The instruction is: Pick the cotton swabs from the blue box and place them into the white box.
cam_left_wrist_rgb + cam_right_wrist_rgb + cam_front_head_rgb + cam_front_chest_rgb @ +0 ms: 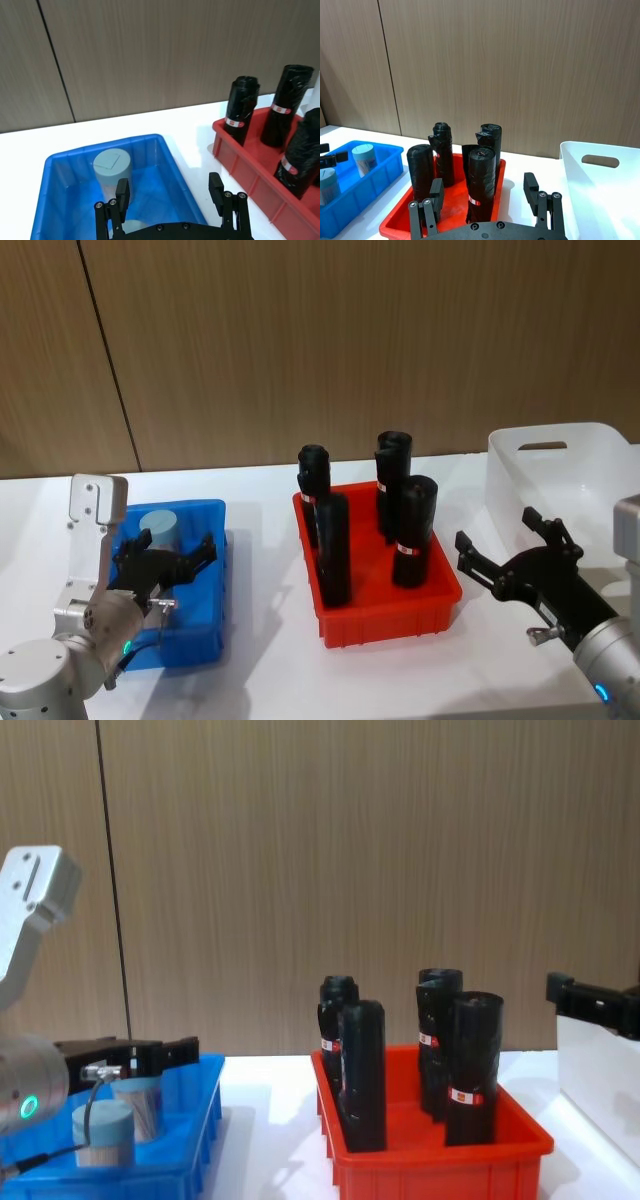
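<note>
Two cotton swab jars stand upright in the blue box at the left of the table: a far jar and a near jar. The red tray of black bag rolls sits mid-table. The white box is far right.

Low over the blue box hangs the left gripper, its fingers spread apart, holding nothing and pointing toward the far wall. It is likely set this way to take a jar by its sides, lid up. The far jar lies just ahead of the fingertips, nearer one finger than the other and not yet between them. The near jar sits under the gripper body, close behind the fingers; its lid peeks out there in the left wrist view. Contact with either jar cannot be told.

Right of the red tray, on the near side of the white box, hovers the right gripper, prongs apart and empty. It is probably parked there to leave the drop path open.
</note>
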### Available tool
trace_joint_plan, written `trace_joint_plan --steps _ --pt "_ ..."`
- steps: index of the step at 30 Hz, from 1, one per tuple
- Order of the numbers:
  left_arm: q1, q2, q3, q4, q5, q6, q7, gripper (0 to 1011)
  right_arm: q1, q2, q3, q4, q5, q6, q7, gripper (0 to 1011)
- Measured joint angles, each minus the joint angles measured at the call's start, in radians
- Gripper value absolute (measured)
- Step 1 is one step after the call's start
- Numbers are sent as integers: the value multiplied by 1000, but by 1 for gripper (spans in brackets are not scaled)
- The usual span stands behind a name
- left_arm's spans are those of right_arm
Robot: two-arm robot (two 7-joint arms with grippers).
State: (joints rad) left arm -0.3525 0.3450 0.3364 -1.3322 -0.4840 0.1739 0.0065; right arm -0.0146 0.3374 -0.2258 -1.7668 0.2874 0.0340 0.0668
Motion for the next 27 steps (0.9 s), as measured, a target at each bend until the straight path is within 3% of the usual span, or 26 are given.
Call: trace_joint_plan --steps 13,27 --pt "-19 -13 -9 50 -8 31 41 999 0 0 0 0 0 0 0 1001" --pt "-3 -11 -19 28 -10 64 114 1000 0 0 0 0 0 0 0 1001"
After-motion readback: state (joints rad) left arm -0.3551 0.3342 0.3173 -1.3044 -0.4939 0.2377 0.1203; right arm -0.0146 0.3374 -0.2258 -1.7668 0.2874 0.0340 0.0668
